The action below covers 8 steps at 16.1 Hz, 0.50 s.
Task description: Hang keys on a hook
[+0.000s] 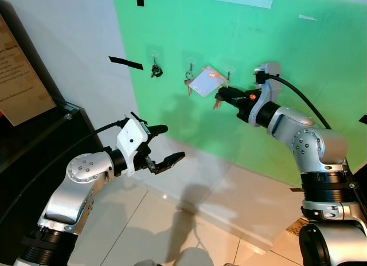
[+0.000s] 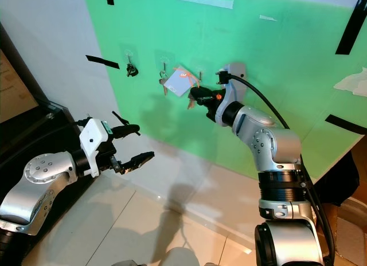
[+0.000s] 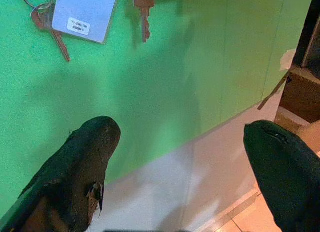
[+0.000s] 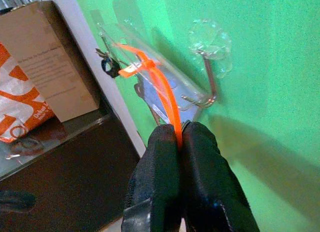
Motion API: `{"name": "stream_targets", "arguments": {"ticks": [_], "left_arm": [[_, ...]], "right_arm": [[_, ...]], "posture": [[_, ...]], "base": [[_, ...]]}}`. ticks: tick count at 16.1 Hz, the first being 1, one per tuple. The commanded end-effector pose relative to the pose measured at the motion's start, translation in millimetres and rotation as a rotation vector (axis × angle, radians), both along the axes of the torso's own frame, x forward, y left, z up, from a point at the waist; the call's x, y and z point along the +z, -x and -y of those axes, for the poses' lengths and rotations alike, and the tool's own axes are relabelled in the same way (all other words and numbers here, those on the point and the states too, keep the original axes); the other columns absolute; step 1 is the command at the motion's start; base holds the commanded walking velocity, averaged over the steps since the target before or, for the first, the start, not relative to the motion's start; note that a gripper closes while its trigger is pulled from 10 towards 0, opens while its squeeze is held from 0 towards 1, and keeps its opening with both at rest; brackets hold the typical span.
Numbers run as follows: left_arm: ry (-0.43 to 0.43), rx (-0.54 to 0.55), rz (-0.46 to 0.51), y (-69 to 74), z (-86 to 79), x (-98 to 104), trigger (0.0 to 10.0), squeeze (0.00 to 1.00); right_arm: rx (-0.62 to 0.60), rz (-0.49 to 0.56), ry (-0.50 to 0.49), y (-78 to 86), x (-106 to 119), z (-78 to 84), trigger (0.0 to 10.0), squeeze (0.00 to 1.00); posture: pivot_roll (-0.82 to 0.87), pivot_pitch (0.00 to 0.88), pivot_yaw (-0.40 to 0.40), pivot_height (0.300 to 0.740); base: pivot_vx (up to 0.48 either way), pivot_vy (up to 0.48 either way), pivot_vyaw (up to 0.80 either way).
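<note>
Tightly pinched between the right fingers (image 4: pixel 181 142), the orange key strap (image 4: pixel 167 94) (tag attached) nears the hook (image 4: pixel 210 89).

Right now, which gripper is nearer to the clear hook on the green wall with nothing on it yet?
Right. The right gripper is just below the clear hook, pinching the orange strap of the keys. The left gripper hangs open, low and away from the wall.

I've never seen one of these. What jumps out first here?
The bright green wall, with the right gripper raised to it, fingers pinching an orange strap tied to a key tag beside a clear hook. Lower down, the left gripper hangs open.
</note>
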<state>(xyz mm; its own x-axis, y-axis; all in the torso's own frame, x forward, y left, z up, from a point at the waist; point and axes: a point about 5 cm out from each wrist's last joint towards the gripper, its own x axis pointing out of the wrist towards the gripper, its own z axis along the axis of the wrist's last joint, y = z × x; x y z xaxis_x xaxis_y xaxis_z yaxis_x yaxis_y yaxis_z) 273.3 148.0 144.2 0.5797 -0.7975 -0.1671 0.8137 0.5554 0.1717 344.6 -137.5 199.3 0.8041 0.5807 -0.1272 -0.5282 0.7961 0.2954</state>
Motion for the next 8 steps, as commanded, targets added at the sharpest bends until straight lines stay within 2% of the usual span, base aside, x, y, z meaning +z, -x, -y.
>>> {"name": "stream_targets", "arguments": {"ticks": [1, 8], "left_arm": [[0.0, -0.017, 0.005, -0.9, 2.1, 0.3, 10.0, 0.0], [0.002, -0.016, 0.001, -2.4, 0.6, -2.8, 10.0, 0.0]], "right_arm": [[-0.003, -0.028, -0.014, -0.4, -2.8, 1.3, 10.0, 0.0], [0.027, -0.063, 0.028, 3.7, -10.4, -2.2, 10.0, 0.0]], "posture": [[-0.05, 0.0, 0.027, 0.74], [-0.05, 0.0, 0.026, 0.74]], "base": [[0.0, 0.0, 0.0], [0.0, 0.0, 0.0]]}}
